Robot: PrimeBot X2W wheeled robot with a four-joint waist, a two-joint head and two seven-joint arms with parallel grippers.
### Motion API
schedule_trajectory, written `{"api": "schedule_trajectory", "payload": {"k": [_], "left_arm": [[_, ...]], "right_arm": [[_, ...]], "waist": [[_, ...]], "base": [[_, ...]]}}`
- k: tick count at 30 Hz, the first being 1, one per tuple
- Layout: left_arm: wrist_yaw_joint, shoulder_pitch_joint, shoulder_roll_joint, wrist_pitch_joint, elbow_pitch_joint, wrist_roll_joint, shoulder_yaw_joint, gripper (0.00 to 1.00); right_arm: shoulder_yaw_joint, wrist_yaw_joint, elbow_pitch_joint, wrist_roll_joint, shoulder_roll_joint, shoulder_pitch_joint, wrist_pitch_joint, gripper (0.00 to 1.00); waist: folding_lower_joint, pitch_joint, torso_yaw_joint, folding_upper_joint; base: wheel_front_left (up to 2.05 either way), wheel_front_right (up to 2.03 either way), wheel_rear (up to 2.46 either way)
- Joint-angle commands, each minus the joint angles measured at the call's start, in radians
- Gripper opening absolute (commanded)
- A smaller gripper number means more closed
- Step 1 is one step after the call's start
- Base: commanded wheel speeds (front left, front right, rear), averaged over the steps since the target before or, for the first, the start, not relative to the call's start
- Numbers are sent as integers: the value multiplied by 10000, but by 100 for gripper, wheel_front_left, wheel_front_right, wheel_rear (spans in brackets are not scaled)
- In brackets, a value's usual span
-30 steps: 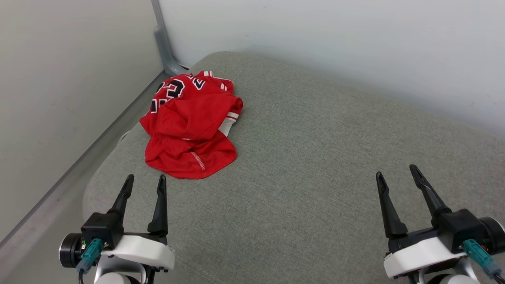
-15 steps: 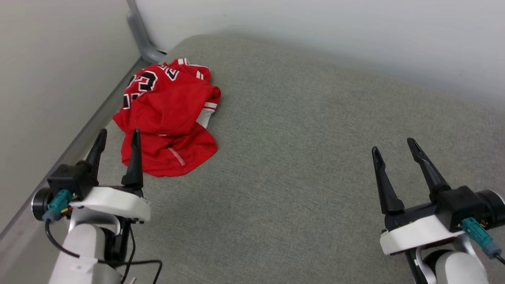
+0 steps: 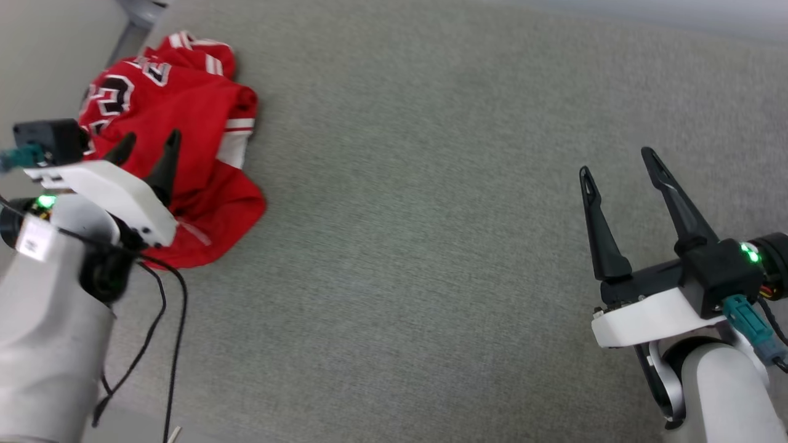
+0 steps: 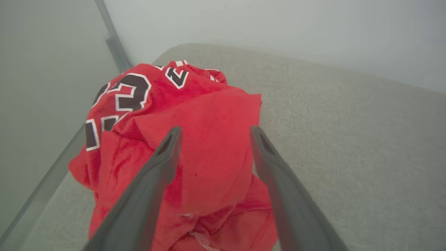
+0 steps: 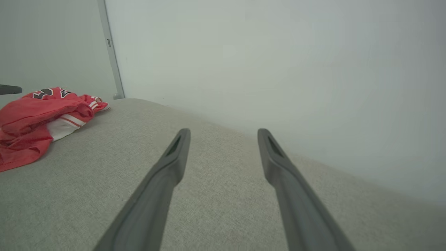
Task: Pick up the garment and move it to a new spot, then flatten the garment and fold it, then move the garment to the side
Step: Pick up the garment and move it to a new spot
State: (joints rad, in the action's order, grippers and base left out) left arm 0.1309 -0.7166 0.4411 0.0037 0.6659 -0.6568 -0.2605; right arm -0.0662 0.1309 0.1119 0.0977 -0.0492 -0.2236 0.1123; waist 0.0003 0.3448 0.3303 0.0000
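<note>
Crumpled garment (image 3: 203,111) lies at far left, directly ahead of left gripper (image 3: 152,136), fingers wide, empty. Right gripper (image 3: 615,161) well apart, wide, empty.

Our left gripper (image 3: 154,135) and right gripper (image 3: 615,162) carry tapering dark fingers (image 3: 674,200) on white housings (image 3: 646,320), with black blocks (image 3: 717,271), teal connectors (image 3: 748,320) (small green lights (image 3: 750,252) glow), pale grey forearms (image 3: 43,357) and loose black cables (image 3: 175,307).

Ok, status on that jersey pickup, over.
Left gripper open, over the garment, no grip yet. Right gripper open, well apart, above bare cushion. Garment crumpled at the cushion's left edge. No obstruction seen.
</note>
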Motion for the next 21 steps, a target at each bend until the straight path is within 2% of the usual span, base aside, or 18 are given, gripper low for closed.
{"api": "schedule_trajectory", "payload": {"k": [1,7,12,15,20,21], "left_arm": [[-6,-349,254,400,249,-455,-153,100],[-6,-1045,1171,2419,1466,-1964,-778,100],[-7,-1124,1543,3884,2289,-2756,-1210,100],[-15,-839,1425,4641,2759,-2995,-1588,100],[-18,-593,1085,4951,3115,-3365,-2032,100],[-18,-571,1020,4895,3170,-3404,-2095,87]], "right_arm": [[-51,-3,57,72,-19,-181,-55,100],[-193,-3,139,97,-22,-485,-87,100],[-225,-3,236,185,-17,-671,-127,100],[-262,-3,228,166,-19,-711,-133,100],[-297,-3,142,124,-17,-821,-127,100],[-305,-3,129,118,-16,-845,-132,100]], "waist": [[-3,565,-424,0],[-3,1257,-879,0],[-3,1702,-1102,0],[-3,1854,-1181,0],[-3,1901,-1202,0],[-3,1871,-1198,0]], "base": [[0,0,0],[0,0,0],[0,0,0],[0,0,0],[0,0,0],[0,0,0]]}}
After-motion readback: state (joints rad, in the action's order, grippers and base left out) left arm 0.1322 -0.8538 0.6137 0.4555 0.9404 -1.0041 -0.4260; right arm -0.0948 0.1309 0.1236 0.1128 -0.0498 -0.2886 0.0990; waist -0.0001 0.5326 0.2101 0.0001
